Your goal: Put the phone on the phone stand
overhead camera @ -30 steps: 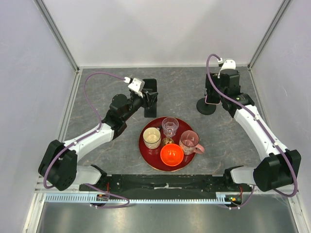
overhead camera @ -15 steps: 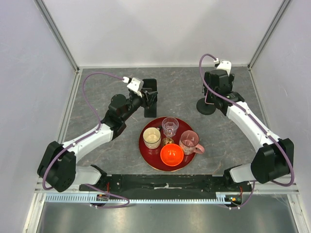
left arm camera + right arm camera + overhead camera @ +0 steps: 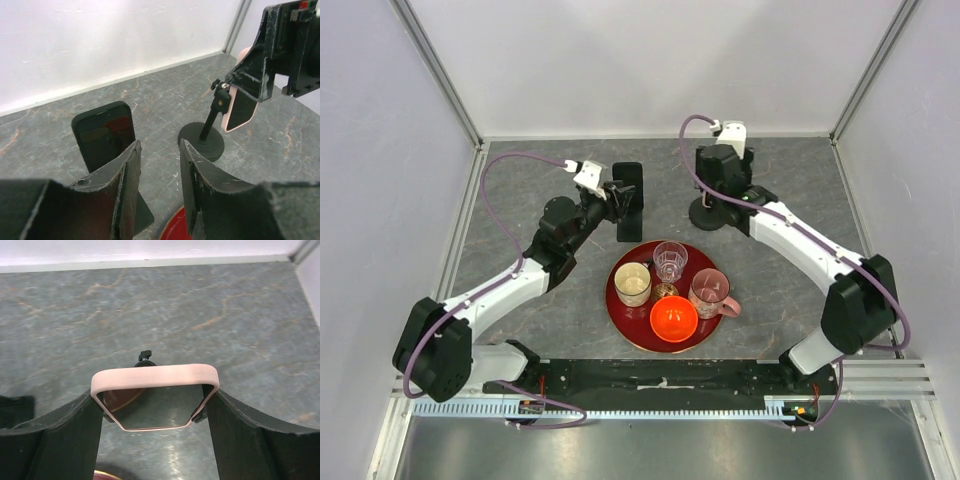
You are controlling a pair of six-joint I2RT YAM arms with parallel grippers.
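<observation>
My right gripper (image 3: 155, 402) is shut on the phone (image 3: 154, 376), a slim one with a pink case and a dark screen, gripped by its two long edges. The phone stand (image 3: 706, 214) is black with a round disc base, and its clamp head (image 3: 145, 356) shows just behind the phone. In the left wrist view the phone (image 3: 241, 107) hangs tilted against the stand's head (image 3: 220, 95), above the disc base (image 3: 201, 142). In the top view my right gripper (image 3: 722, 188) covers the phone. My left gripper (image 3: 157, 175) is open and empty, beside a black upright slab stand (image 3: 104, 132).
A red round tray (image 3: 616, 310) sits at mid-table. It holds a cream cup (image 3: 632, 283), a clear glass (image 3: 670, 262), a pink mug (image 3: 710, 293) and an orange bowl (image 3: 673, 319). The black slab stand (image 3: 629, 198) is at the back left. White walls close in the table.
My right arm has swung left with the phone. The phone stand's base has shifted left along with it. My left arm has barely moved.
</observation>
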